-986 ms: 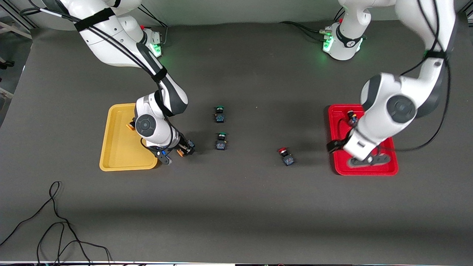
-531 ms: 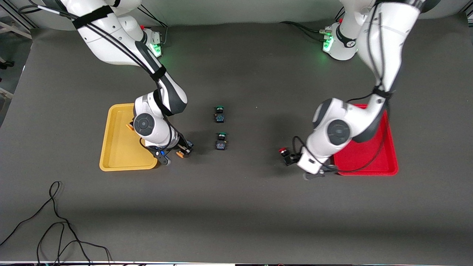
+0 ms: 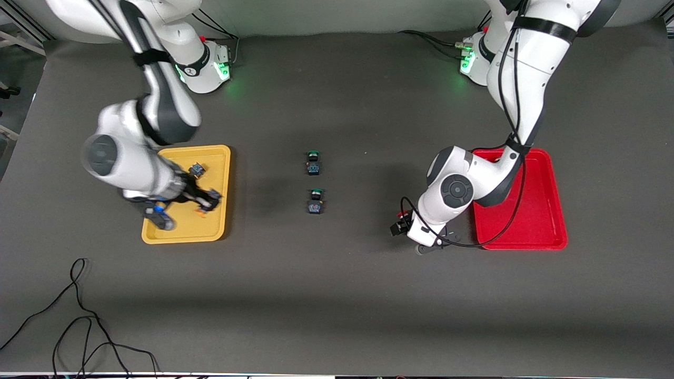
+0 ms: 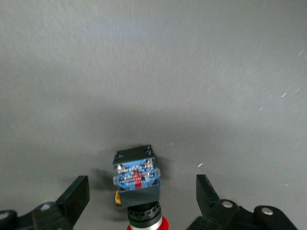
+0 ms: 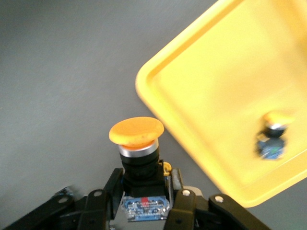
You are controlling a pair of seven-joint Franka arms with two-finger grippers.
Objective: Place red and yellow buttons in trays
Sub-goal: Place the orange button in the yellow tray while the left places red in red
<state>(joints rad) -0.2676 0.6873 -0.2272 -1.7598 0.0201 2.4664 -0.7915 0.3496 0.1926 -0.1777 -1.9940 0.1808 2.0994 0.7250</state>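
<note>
Front view: right gripper over the shallow yellow plastic tray, carrying an orange-capped push-button switch.

Left wrist view: left gripper spread wide around the red-capped push-button switch on the table (centre first, then close).

Right wrist view: clamped firmly.

One button in each tray

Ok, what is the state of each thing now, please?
Right end effector: shut on held yellow button, lifted, at the yellow tray rim.
Second yellow button: lying in the yellow tray.
Left end effector: open, astride the red button.
Red button: on the table, not gripped.
Red tray: partly hidden by the left arm.
Green buttons: on the table between the trays.
</note>
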